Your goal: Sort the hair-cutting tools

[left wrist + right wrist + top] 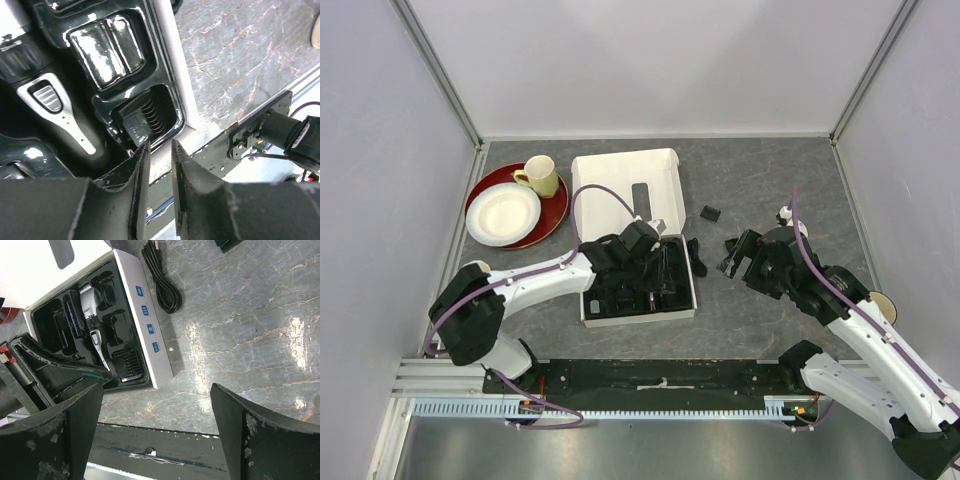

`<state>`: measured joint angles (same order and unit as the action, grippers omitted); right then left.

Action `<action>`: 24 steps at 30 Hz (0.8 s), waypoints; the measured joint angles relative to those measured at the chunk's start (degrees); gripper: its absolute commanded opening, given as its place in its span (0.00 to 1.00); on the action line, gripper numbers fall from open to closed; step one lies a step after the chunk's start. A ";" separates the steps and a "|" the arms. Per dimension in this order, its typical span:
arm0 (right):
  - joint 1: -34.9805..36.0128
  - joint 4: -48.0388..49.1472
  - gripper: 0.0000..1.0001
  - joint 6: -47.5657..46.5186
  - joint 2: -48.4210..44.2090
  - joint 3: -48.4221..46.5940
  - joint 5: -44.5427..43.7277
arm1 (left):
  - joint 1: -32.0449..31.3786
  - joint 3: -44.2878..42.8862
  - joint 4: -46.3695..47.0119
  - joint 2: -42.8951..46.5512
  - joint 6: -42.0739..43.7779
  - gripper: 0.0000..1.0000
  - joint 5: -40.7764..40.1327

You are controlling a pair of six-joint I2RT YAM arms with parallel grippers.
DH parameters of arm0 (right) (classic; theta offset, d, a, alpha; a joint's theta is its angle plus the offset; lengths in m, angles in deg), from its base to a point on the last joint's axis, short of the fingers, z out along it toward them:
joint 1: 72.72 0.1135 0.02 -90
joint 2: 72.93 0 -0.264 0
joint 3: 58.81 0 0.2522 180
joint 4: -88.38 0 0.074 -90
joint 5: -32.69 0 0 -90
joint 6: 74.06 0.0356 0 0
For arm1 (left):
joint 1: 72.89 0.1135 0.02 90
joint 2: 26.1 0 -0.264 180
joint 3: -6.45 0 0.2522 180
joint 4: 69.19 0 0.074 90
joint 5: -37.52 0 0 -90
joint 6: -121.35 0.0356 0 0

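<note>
The black-and-silver clipper (50, 95) lies in the black moulded tray (165, 65) of the white box (588, 318). A ribbed comb attachment (152, 112) fills the tray's corner pocket, and the glossy pocket behind it is empty. My left gripper (160, 150) hovers over that corner with its jaws a narrow gap apart and nothing between them. The coiled cord (162, 280) lies on the table beside the box. A loose comb attachment (710, 213) rests farther back. My right gripper (157, 415) stands wide open and empty over bare table, right of the box.
The box lid (625, 185) lies open behind the tray. A red plate (555, 215) with a white bowl (503, 212) and a yellow cup (542, 176) stands at the back left. A black rail (660, 375) runs along the near edge.
</note>
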<state>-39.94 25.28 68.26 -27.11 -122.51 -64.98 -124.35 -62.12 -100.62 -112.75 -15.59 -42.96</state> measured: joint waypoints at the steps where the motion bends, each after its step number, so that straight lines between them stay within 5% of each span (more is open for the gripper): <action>1: 0.00 0.00 0.95 0.00 0.00 0.00 0.02 | -0.39 -0.42 0.04 -0.04 0.11 0.28 0.02; 24: 0.00 0.87 0.95 -0.02 1.09 2.19 -0.02 | -2.29 -2.93 1.07 -8.20 0.98 0.29 -3.32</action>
<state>-39.94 26.15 68.24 -26.02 -120.32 -65.00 -126.64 -65.05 -99.55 -120.95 -14.60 -46.28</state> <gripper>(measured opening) 0.952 0.270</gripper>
